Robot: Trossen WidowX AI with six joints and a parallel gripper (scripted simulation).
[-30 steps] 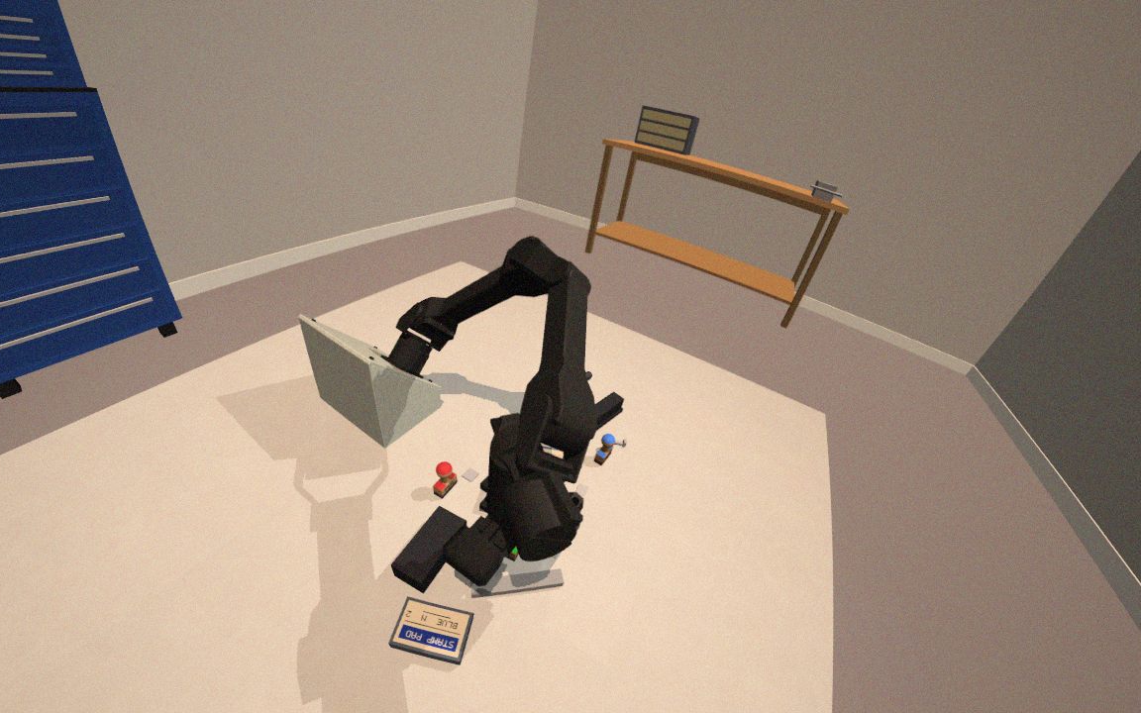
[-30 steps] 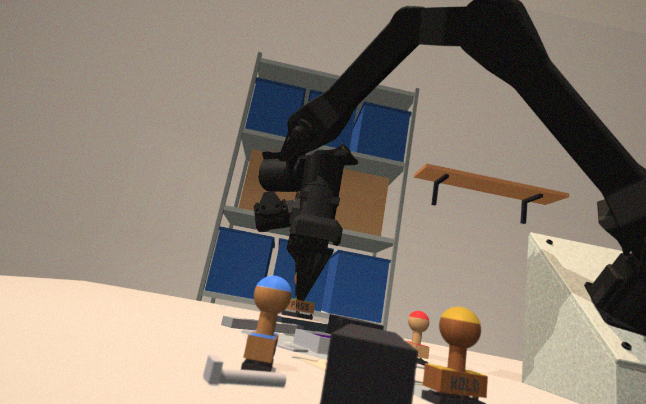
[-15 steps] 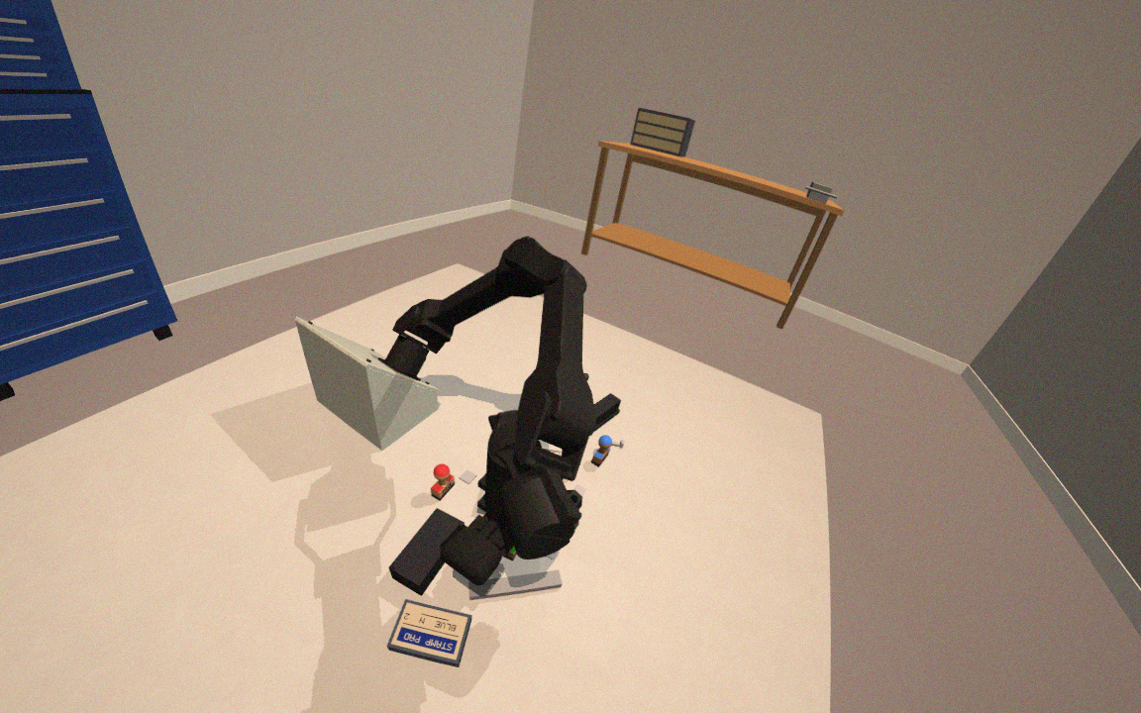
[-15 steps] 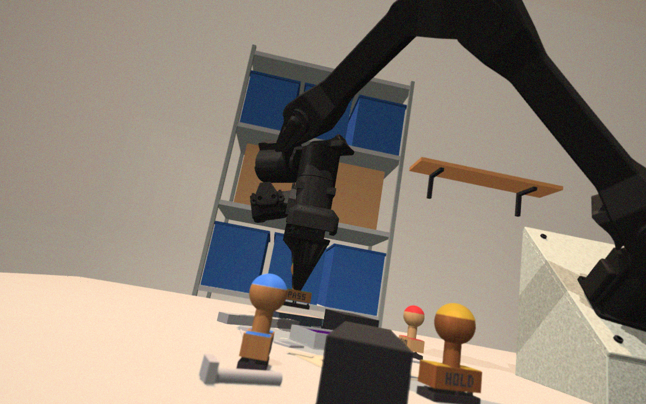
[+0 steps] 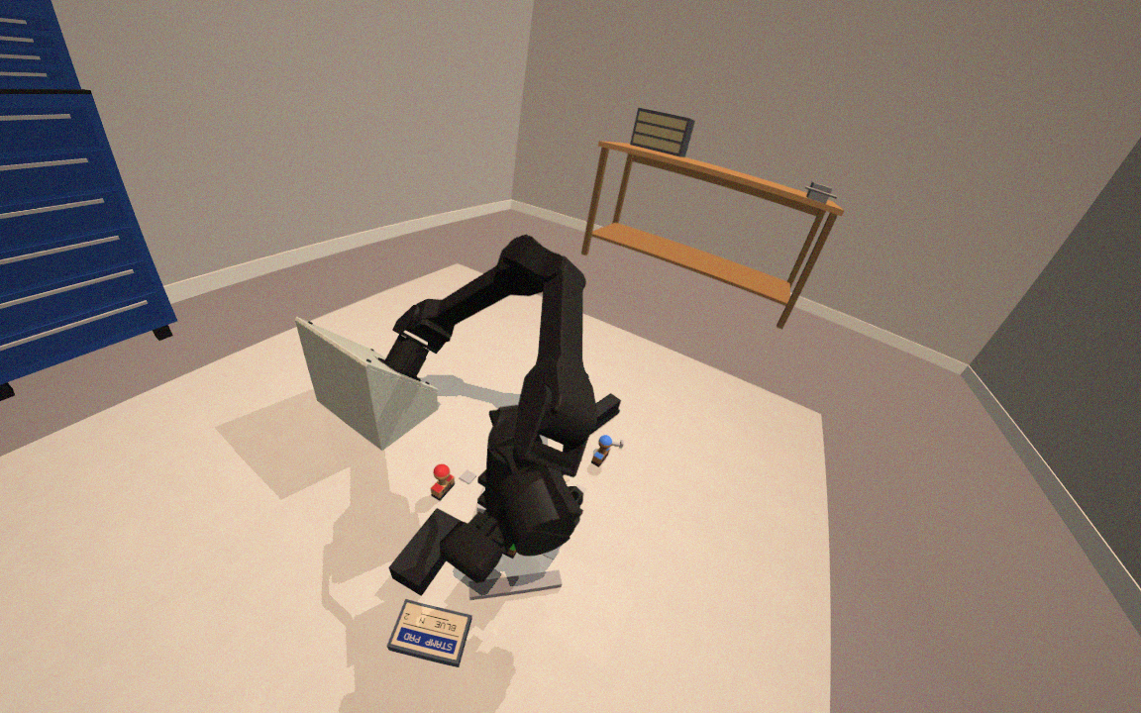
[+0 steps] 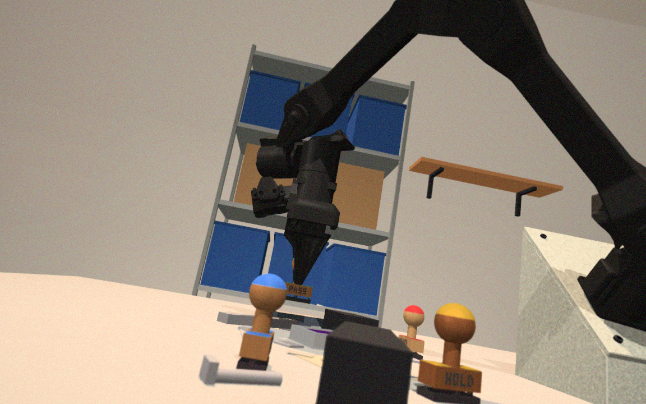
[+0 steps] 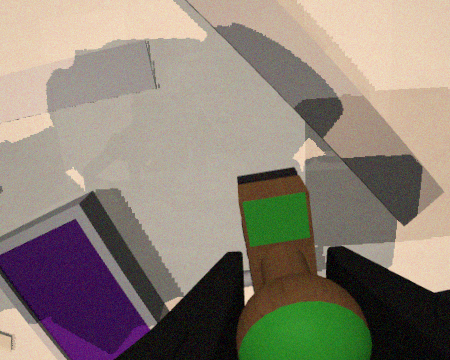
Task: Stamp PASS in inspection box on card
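My gripper [image 6: 299,282] [image 7: 284,264] is shut on the green-topped PASS stamp [image 6: 299,290] [image 7: 276,220], held upright with its rubber face down, low over the work area. In the top view the arm covers most of it. An open ink pad with a purple surface [image 7: 70,280] in a grey case lies left of the stamp in the wrist view, apart from it. A flat case labelled STAMP PAD BLUE [image 5: 430,633] lies at the front in the top view. I cannot make out the card's inspection box; the arm and its shadows cover much of that area.
A long grey bar [image 5: 517,585] [image 7: 375,165] lies beyond the stamp. A red-topped stamp [image 5: 442,482] [image 6: 414,343], a blue-topped stamp [image 5: 601,452] [image 6: 256,345] and a HOLD stamp [image 6: 451,376] stand around. A dark block [image 6: 365,366] and the pale wedge mount [image 5: 340,390] [image 6: 556,311] also stand there.
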